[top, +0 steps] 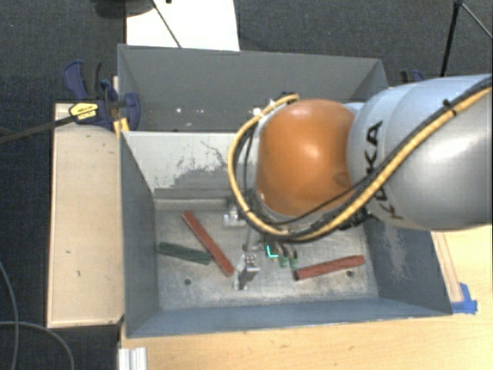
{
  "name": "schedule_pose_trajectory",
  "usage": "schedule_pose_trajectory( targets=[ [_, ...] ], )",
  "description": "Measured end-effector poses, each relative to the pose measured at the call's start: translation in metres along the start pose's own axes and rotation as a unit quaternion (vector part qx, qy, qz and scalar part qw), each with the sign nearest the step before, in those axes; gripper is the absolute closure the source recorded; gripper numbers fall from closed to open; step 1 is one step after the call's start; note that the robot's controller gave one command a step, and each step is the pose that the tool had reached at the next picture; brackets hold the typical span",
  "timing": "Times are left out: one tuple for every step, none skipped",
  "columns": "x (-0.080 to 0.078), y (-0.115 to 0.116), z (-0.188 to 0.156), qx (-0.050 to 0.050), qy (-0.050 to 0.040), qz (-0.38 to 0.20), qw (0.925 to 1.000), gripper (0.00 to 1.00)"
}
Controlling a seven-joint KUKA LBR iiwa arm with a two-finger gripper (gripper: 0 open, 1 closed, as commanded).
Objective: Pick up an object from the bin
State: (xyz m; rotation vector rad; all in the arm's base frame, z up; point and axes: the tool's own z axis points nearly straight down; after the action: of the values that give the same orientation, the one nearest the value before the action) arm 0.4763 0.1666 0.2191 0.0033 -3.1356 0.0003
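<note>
Orange wrist cover (304, 156) above bin (139, 206) | gripper (244, 274) at lower end of diagonal red stick (204, 240) — grip state unclear

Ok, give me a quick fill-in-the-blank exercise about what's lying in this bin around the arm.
1. In the grey metal bin, ___ long flat sticks can be seen.
2. The dark green flat stick lies to the view's ___ of the slanted reddish-brown flat stick.
3. In the camera view, the other reddish-brown flat stick lies to the ___ of the end effector.
Missing words: three; left; right.
</note>
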Motion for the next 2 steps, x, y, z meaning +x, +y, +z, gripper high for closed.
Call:
schedule_pose_trajectory(
  targets=[
    [-0.002,-0.001,-0.004,-0.001,-0.0039,0.002,1.0,0.0],
    [-0.018,-0.023,0.049,-0.002,-0.0072,-0.01,0.9999,0.0]
  ],
)
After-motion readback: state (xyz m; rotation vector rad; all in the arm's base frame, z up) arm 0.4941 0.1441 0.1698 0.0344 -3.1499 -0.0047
